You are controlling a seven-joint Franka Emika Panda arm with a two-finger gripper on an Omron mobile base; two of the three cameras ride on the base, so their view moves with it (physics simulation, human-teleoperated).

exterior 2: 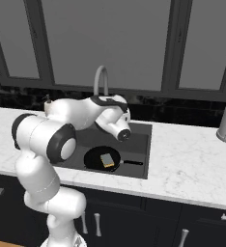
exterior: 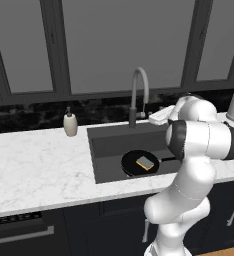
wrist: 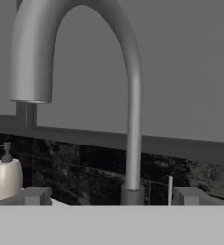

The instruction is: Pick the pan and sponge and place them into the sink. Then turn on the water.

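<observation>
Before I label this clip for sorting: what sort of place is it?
A simulated home kitchen, it seems: a sink set in a marble counter, a gooseneck faucet behind it, and a pan lying in the basin.

The arm is showing as a chain of rounded, glossy white segments, each one swelling like a smooth shell. Dark, near-black bands are ringing the joints where the segments meet, and one round dark cap is facing outward at the wrist end. The surface is looking plain, with no cables, screws or markings to make out at this size. The gripper is ending in two small, blocky grey fingertips, squared off at the top, standing wide apart from each other.
</observation>
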